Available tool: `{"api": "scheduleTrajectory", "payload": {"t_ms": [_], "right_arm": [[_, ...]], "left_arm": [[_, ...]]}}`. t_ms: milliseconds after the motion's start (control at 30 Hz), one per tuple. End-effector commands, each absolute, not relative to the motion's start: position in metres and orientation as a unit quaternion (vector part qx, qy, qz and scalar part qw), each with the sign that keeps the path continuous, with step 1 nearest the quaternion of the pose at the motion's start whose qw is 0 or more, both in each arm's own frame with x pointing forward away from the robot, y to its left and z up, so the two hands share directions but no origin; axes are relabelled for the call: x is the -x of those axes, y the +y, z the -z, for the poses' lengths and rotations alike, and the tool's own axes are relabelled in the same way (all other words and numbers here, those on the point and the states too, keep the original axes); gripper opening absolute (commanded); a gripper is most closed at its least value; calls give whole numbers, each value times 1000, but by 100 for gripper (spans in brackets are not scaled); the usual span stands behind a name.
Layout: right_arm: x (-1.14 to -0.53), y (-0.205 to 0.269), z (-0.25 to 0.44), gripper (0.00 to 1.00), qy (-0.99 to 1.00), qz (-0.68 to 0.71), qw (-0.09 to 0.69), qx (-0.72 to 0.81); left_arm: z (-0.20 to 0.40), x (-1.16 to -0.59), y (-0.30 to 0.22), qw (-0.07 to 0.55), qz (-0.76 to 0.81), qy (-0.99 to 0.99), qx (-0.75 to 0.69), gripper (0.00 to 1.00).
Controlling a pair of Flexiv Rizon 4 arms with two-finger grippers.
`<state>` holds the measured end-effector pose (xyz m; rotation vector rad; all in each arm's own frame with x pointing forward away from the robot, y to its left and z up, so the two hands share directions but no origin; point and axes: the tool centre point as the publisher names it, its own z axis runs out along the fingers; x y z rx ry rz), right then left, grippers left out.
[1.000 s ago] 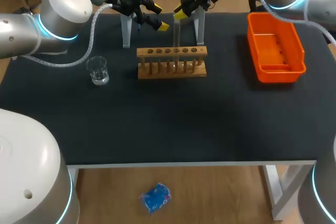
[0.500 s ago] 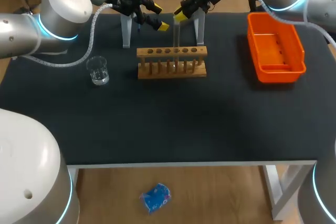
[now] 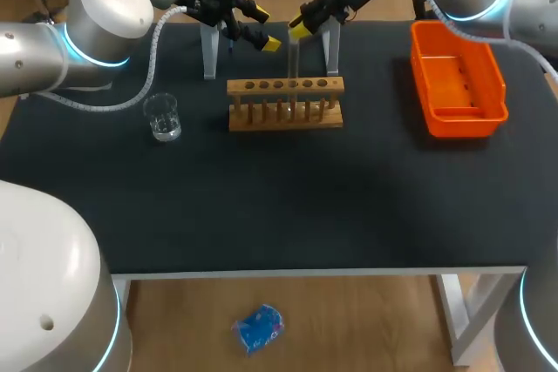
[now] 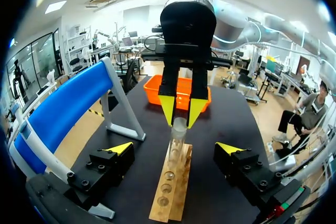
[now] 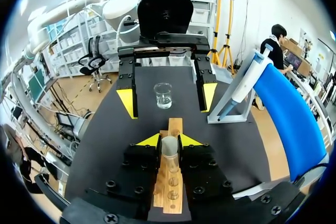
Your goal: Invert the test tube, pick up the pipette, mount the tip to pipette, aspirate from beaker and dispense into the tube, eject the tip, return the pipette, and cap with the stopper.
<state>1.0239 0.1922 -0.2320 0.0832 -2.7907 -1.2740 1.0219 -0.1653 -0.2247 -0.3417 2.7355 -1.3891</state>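
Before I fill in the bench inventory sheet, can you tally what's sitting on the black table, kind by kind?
Clear glass beaker: 1
Clear glass test tube: 1
Wooden tube rack: 1
White handheld pipette: 1
Blue pipette stand: 1
Orange plastic bin: 1
Total: 6

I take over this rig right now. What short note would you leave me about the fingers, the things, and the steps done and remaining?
Left gripper: fingers open, empty, beyond the rack.
Right gripper: fingers shut on the top of the test tube, which stands upright in the rack.
Beaker: on the table, left arm's side.
Pipette: on its blue stand.
Done: tube gripped; whether it is already inverted, I cannot tell.
Left: all pipette steps and capping. I cannot see the tip or the stopper.
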Motion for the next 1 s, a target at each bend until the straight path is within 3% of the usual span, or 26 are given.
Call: {"api": "scheduleTrajectory", "payload": {"t_ms": [33,1000], "right_arm": [[-1025,192,236,0,-909,414,39,-27],[-1022,190,258,0,-914,402,47,-15]], "left_arm": [[223,-1023,-165,24,447,887,110,100],[223,-1023,-165,24,447,887,110,100]]}}
